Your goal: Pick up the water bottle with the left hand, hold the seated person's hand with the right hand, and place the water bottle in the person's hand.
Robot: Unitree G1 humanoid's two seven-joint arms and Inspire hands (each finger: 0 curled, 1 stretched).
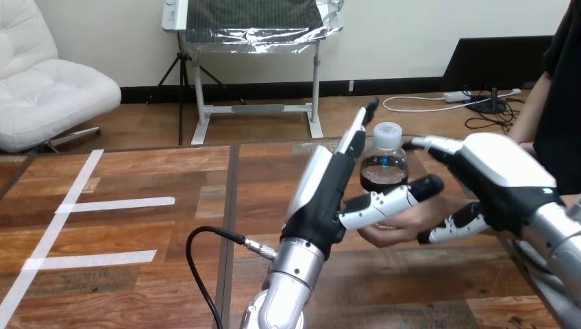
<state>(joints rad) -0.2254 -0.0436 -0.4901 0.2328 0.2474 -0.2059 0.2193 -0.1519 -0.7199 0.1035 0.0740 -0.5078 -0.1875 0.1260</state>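
The left robot hand [322, 205], at lower centre, stood open, straight fingers rising just left of the upright water bottle [384, 161] seated on the person's hand [396, 232], with the right robot hand [500, 181] adjoining at right, grip indeterminable.

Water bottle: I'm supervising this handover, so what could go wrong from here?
The water bottle seems to rest on the person's hand, the left hand open beside it; pulling that hand away fast might tip it. The right hand sits close and could knock it.
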